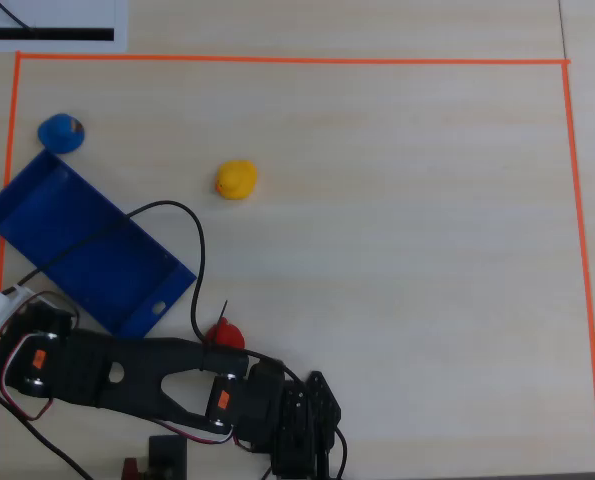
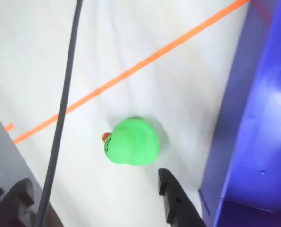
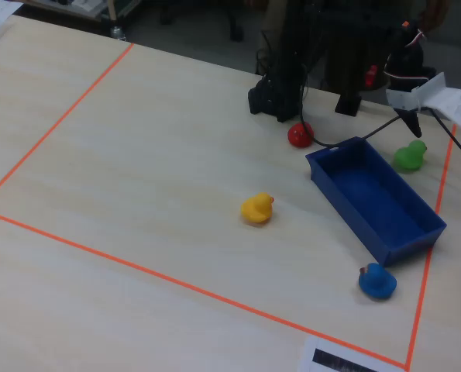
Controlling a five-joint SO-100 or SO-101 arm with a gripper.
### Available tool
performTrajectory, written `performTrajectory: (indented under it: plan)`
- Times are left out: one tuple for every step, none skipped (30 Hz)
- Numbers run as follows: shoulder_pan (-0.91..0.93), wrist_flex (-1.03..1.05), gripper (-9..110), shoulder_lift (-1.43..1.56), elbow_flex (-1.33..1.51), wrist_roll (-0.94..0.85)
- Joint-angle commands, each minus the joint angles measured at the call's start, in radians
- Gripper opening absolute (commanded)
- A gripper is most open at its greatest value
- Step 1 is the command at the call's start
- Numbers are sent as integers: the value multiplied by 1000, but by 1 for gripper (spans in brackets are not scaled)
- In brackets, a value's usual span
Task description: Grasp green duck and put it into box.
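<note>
The green duck (image 2: 132,142) lies on the table just ahead of my gripper (image 2: 90,195), beak to the left in the wrist view. The gripper is open, one black finger (image 2: 173,201) on each side, nothing between them. In the fixed view the green duck (image 3: 409,156) sits right of the blue box (image 3: 385,232), close to the orange tape, with the gripper (image 3: 412,124) hovering just above it. In the overhead view the box (image 1: 37,185) shows at the left, and the arm hides the duck. The box wall (image 2: 246,109) fills the right of the wrist view.
A red duck (image 3: 299,136) sits by the box's far end, a yellow duck (image 3: 257,208) mid-table and a blue duck (image 3: 377,280) off the box's near end. A black cable (image 2: 60,118) crosses the wrist view. Orange tape (image 2: 131,71) marks the work area.
</note>
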Motion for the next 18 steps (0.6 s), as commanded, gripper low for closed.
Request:
performTrajectory:
  plan:
    - [29, 11, 37, 20, -41, -12]
    - [32, 3, 37, 23, -25, -12]
    - [32, -14, 37, 29, 2, -11]
    - [32, -31, 37, 37, 32, -11]
    - [32, -46, 37, 46, 60, -11]
    - [32, -60, 37, 54, 84, -11]
    - [32, -72, 36, 60, 106, -11]
    - [35, -83, 36, 64, 124, -11]
    - [38, -95, 36, 69, 140, -9]
    - [43, -103, 36, 71, 153, -9]
    - [48, -110, 36, 74, 167, -9]
    - [51, -121, 36, 77, 181, -8]
    - [52, -129, 36, 80, 193, -8]
    - [54, -133, 36, 83, 204, -6]
    - [54, -138, 36, 87, 212, -5]
    - [54, -143, 36, 91, 219, -2]
    - [54, -144, 36, 97, 225, 2]
    - [52, -149, 36, 101, 233, 6]
